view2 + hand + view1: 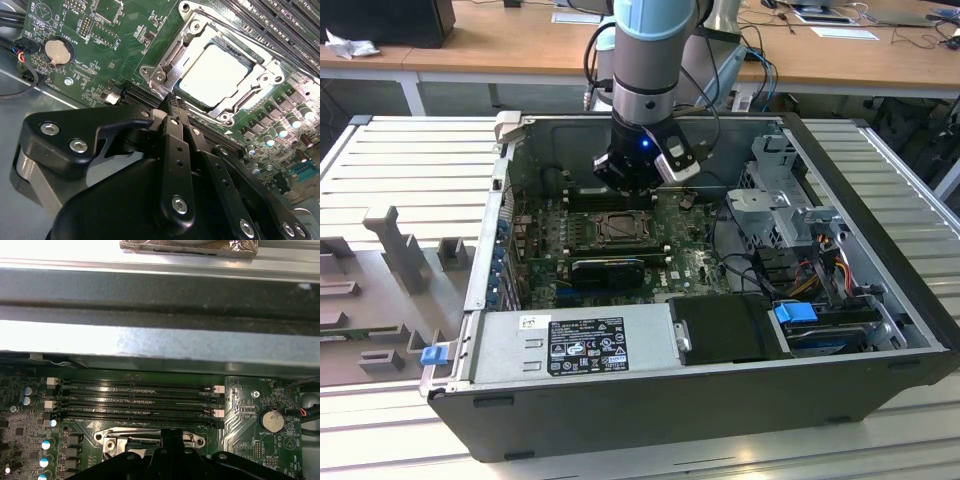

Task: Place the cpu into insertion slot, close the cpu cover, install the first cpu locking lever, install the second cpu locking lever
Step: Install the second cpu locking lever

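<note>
The cpu [212, 75] lies flat in the insertion slot [619, 228], its pale top showing through the square opening of the cpu cover [260, 75]. The cover lies down over it. A thin metal lever [172, 55] runs along the socket's side nearest my fingertips. My gripper [173, 100] is shut with nothing between its black fingers, its tip just short of the socket's corner. In the exterior view the gripper [625, 185] hangs inside the open computer case, just behind the socket. In the first wrist view the socket's rim [115, 436] shows right by the gripper [172, 440].
Black memory slots [135, 400] lie beside the socket, towards the case wall [160, 340]. A coin battery [56, 51] sits on the green board. A long black card [605, 268], a power supply [580, 340] and a drive cage [780, 200] crowd the case.
</note>
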